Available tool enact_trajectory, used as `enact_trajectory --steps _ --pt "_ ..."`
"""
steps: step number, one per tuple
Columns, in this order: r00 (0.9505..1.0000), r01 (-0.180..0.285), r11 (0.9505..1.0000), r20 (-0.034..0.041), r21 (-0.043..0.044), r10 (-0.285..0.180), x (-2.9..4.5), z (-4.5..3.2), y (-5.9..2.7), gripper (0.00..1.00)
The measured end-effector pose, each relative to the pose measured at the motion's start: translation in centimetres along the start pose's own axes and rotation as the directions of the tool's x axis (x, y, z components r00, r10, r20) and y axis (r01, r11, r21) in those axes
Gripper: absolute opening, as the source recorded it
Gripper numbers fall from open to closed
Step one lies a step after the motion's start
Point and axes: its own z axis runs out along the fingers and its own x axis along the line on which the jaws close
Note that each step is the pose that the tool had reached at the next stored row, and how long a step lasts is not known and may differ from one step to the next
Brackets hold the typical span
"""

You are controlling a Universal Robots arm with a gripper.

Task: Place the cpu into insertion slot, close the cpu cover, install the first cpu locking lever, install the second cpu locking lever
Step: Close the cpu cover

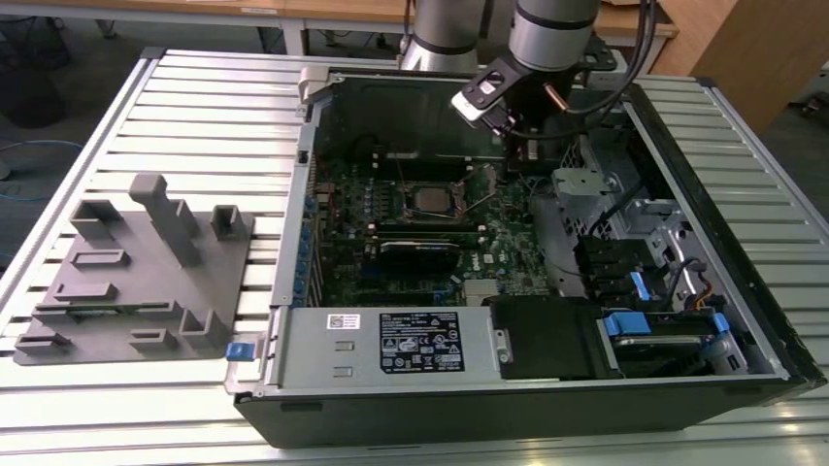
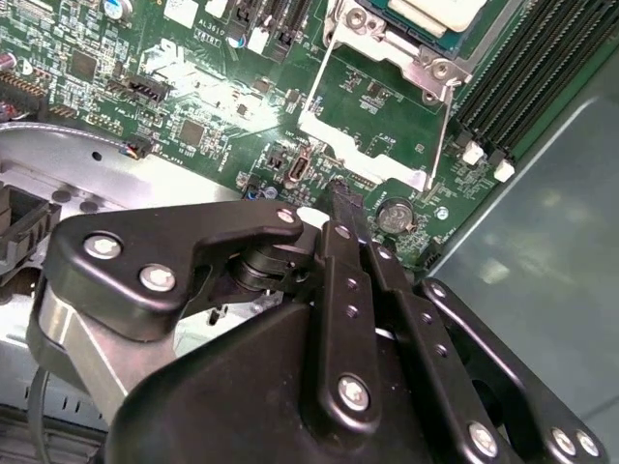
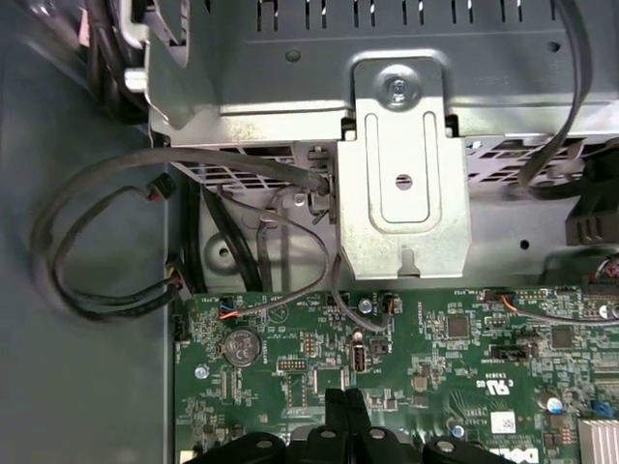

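Note:
The cpu point(image 1: 425, 198), a dull silver square, lies in the insertion slot point(image 1: 400, 186) in the middle of the green motherboard point(image 1: 512, 252); its corner shows in the second wrist view point(image 2: 440, 12). The cpu cover point(image 2: 360, 150), a silvery frame with a big cut-out, stands swung open beside the socket, with green board showing through it. A thin wire lever point(image 2: 443, 126) runs along it. My gripper point(image 2: 338, 193) hangs over the board just past the open cover, to the exterior view's right of the socket point(image 1: 525, 155). Its black fingertips point(image 3: 343, 398) are pressed together with nothing between them.
The open computer case point(image 1: 298, 243) lies on a slatted metal table. A grey fixture with upright blocks point(image 1: 130, 262) sits at the exterior view's left. Loose cables point(image 3: 97, 242), a metal bracket point(image 3: 401, 184), memory slots point(image 2: 542, 68) and a coin battery point(image 2: 395, 215) surround the gripper.

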Motion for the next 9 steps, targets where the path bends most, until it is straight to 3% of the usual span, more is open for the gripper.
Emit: enact_trajectory --steps 6,9 --pt "1.0 0.0 1.0 0.0 0.0002 0.0 0.01 0.93 0.0 0.11" --pt "1.0 0.0 1.0 0.0001 0.0003 0.0 0.01 1.02 -0.01 0.11"
